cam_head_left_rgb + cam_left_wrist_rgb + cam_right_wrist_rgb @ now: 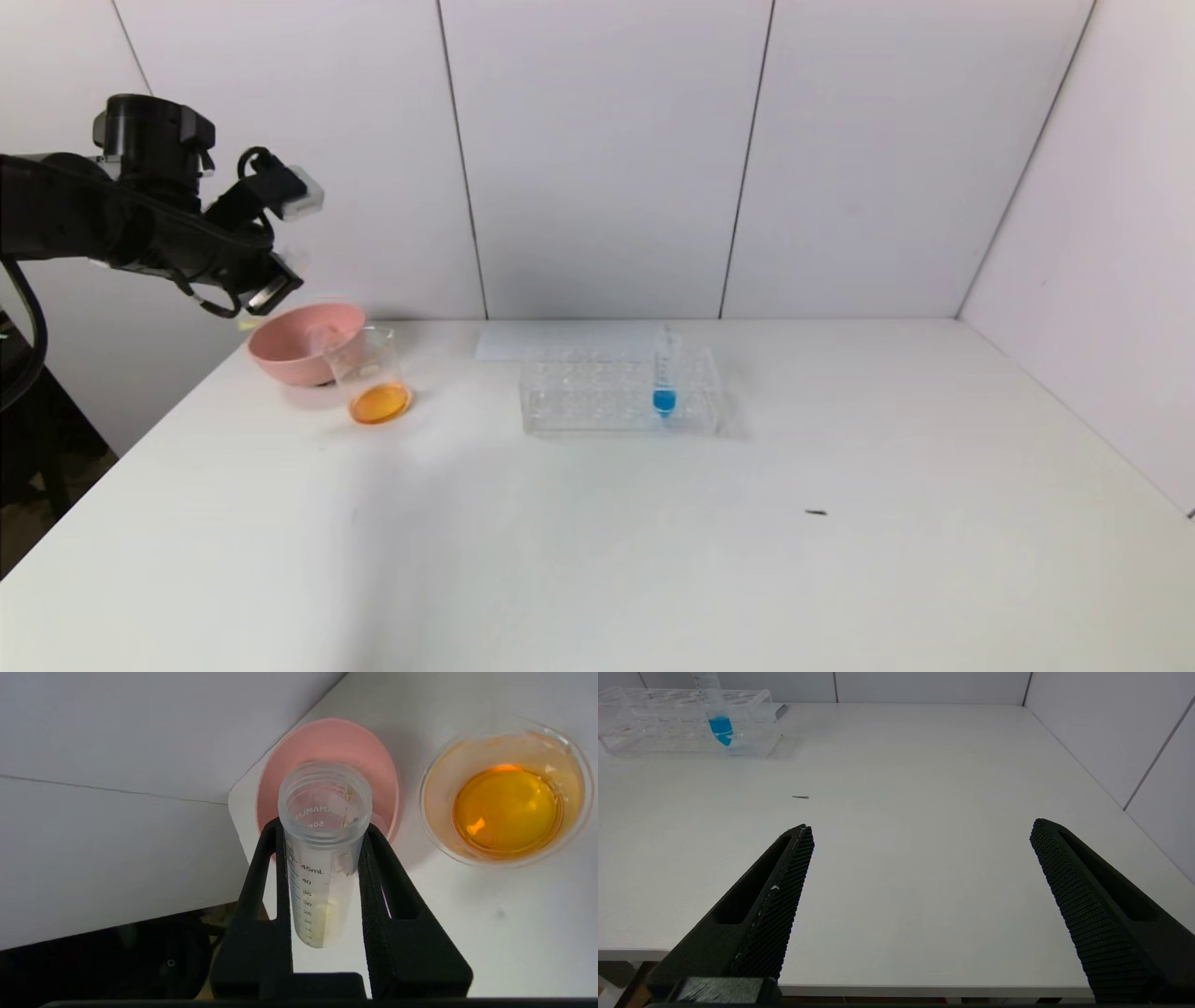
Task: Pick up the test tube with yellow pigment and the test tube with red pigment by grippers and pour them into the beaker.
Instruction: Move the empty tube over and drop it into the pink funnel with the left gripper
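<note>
Left wrist view: emptied yellow-streaked tube (322,858)

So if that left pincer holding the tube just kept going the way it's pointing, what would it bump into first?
Most likely the pink bowl: the left pincer, shut on an emptied tube, points toward it. The beaker sits off to one side. Depth is hard to judge.

The scene is lit brightly and evenly from above. Soft, pale shadows are cast on the white table (597,523) beside the pink bowl (297,343) and the clear rack (597,392). A small glint is seen on the orange liquid in the beaker (507,795). Slight blur is noticed in the head view.
</note>
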Tool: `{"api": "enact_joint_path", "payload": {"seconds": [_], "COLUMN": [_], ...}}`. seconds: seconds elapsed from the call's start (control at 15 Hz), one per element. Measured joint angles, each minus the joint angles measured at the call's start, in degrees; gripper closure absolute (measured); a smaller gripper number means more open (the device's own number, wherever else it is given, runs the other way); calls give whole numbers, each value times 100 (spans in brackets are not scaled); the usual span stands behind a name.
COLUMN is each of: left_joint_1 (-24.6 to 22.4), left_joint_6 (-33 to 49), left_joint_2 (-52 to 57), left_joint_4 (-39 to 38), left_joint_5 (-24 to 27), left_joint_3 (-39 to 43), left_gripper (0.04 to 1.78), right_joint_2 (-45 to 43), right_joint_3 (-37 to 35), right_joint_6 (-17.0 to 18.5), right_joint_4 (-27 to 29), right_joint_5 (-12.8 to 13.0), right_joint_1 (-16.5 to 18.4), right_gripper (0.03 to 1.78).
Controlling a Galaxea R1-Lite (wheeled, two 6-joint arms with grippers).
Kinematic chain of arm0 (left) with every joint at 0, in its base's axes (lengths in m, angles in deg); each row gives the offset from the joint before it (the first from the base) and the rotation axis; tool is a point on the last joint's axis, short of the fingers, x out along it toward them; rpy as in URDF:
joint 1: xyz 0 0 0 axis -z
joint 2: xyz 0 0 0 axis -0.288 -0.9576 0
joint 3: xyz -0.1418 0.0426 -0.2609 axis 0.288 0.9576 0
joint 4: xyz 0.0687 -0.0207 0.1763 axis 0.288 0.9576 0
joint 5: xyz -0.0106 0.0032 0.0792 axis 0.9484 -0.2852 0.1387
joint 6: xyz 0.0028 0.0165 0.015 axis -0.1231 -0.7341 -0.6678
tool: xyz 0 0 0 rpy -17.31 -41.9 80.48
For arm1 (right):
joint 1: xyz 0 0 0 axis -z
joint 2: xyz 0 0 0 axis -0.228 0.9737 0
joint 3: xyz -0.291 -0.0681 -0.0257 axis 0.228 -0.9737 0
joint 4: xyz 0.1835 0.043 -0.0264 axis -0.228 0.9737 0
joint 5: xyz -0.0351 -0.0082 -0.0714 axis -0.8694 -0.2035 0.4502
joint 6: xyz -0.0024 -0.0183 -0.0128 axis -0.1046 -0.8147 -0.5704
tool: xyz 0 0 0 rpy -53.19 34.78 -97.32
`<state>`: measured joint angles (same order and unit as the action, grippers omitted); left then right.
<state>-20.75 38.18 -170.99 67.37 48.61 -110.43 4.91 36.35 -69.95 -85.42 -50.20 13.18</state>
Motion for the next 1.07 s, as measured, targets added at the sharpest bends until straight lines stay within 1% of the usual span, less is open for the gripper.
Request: {"api": "enact_joint_path", "payload": {"seconds": [0.07, 0.2, 0.4, 0.6, 0.87, 1.07], "left_joint_1": [0, -1, -9, 32, 51, 55], "left_joint_6": [267, 540, 837, 1485, 2415, 3027], "left_joint_2": [17, 50, 88, 80, 35, -9], "left_joint_4": [-182, -461, -560, -612, -1218, -1520], "left_joint_5": [11, 15, 15, 2, -22, -49], "left_joint_3": [50, 150, 205, 229, 177, 174], "left_gripper": [138, 138, 138, 138, 138, 138], "right_joint_2": [0, 0, 0, 0, 0, 0], "right_joint_3": [0, 0, 0, 0, 0, 0], "right_joint_6": [0, 0, 0, 0, 0, 0], "right_joint_4": [0, 0, 0, 0, 0, 0], "right_joint_5": [0, 0, 0, 0, 0, 0], "right_joint_1": [0, 0, 0, 0, 0, 0], "right_gripper": [11, 11, 11, 11, 11, 11]}}
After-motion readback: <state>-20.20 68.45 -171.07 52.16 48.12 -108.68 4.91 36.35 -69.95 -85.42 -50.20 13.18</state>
